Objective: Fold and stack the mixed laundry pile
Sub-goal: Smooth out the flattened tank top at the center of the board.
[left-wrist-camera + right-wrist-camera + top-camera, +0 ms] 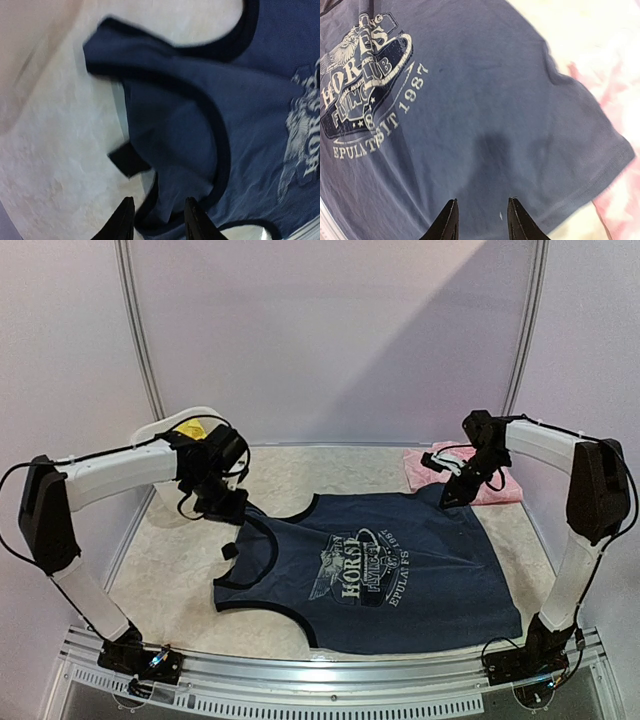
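My left hand (159,201) hangs released over the navy top's (400,580) strap, my right hand (481,201) released near its hem.

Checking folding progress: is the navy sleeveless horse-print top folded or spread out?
Spread out. The navy sleeveless top lies flat, its whole print, neckline and both armholes showing.

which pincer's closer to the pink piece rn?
Right. The right pincer hovers over the top's hem corner, just beside the pink piece. The left pincer is at the top's other end, over a shoulder strap.
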Robot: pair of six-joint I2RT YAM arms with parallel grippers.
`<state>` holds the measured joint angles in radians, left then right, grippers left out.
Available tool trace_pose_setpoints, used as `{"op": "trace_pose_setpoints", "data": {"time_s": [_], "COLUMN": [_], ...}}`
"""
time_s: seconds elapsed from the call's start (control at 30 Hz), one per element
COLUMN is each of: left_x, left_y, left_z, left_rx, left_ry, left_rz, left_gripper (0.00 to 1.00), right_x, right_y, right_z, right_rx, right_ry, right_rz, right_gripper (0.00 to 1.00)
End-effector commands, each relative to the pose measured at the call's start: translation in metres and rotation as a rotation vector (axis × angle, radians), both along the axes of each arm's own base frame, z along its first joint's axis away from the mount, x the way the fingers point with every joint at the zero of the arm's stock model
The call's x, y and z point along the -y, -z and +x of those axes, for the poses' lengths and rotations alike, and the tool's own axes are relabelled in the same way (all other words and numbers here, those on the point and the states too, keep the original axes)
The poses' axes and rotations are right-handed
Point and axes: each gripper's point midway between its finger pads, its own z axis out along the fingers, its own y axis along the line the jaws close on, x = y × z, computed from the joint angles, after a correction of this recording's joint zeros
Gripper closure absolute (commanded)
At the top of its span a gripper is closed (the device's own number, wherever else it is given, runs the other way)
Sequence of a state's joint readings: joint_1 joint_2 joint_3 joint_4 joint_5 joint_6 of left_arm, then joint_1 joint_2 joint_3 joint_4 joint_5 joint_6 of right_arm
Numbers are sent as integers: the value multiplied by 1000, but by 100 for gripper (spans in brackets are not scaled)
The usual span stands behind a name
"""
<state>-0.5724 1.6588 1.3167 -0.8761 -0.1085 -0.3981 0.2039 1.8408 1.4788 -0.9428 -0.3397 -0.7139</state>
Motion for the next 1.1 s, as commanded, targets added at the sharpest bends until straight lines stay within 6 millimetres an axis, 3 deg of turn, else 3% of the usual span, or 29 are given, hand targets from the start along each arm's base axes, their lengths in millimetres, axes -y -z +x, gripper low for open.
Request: {"op": "trace_pose_setpoints", "data": {"time_s": [0.0,0.13,0.27,0.43,0.63,0.7,0.87,0.97,1.07], "left_x": [-25,-21,-9,-1,1,-7,-34,-47,-77], "left_y": [35,31,40,64,83,96,123,122,112], "left_z": [-92,-136,-150,-144,-121,-124,-154,-169,-183], "left_rx": [-239,-260,-264,-258,-200,-217,-308,-332,-326], "left_ry": [-12,-9,-29,-26,-27,-45,-131,-182,-246], "left_rz": [28,-65,-180,-156,-92,-53,14,25,116], "left_gripper": [65,65,66,68,71,72,73,74,74], "right_x": [-16,-19,-21,-26,-28,-28,-27,-29,-33], "right_y": [9,16,21,22,20,22,24,23,23], "right_z": [7,6,7,6,0,-3,-8,-9,-11], "right_rx": [-12,-20,-29,-36,-37,-43,-39,-42,-46], "right_ry": [15,2,-2,-5,-4,-4,-5,-9,-17], "right_rz": [-4,-28,-28,-20,-6,-5,0,12,16], "right_gripper": [66,66,65,65,65,66,66,66,66]}}
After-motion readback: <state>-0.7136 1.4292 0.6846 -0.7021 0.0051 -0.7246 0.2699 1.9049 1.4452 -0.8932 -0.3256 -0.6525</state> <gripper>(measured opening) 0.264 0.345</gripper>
